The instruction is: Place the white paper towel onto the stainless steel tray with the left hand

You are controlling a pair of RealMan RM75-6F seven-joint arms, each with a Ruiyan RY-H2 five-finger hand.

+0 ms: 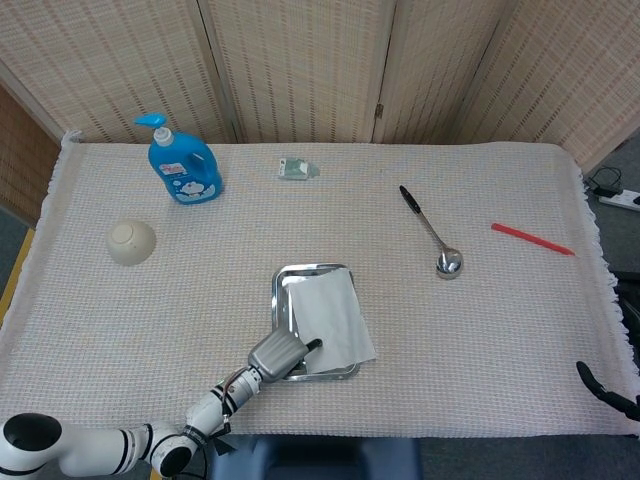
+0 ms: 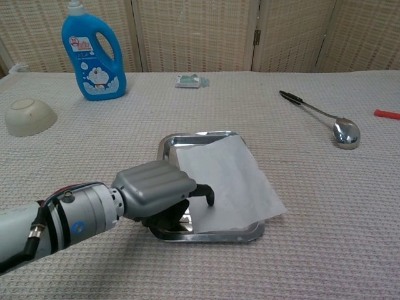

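Note:
The white paper towel (image 1: 330,312) (image 2: 230,180) lies flat over the stainless steel tray (image 1: 309,269) (image 2: 195,137), its right corner hanging past the tray's near right rim. My left hand (image 1: 279,353) (image 2: 154,191) sits at the tray's near left corner. It presses a fingertip on top of the towel, near its left edge. My right hand (image 1: 604,390) shows only as a dark tip at the table's far right front edge, and its fingers cannot be made out.
A blue soap bottle (image 1: 183,165) (image 2: 92,53) and a cream bowl (image 1: 131,242) (image 2: 28,116) stand at the back left. A small packet (image 1: 297,169) lies at the back centre. On the right are a metal spoon (image 1: 435,235) (image 2: 325,119) and a red stick (image 1: 532,239).

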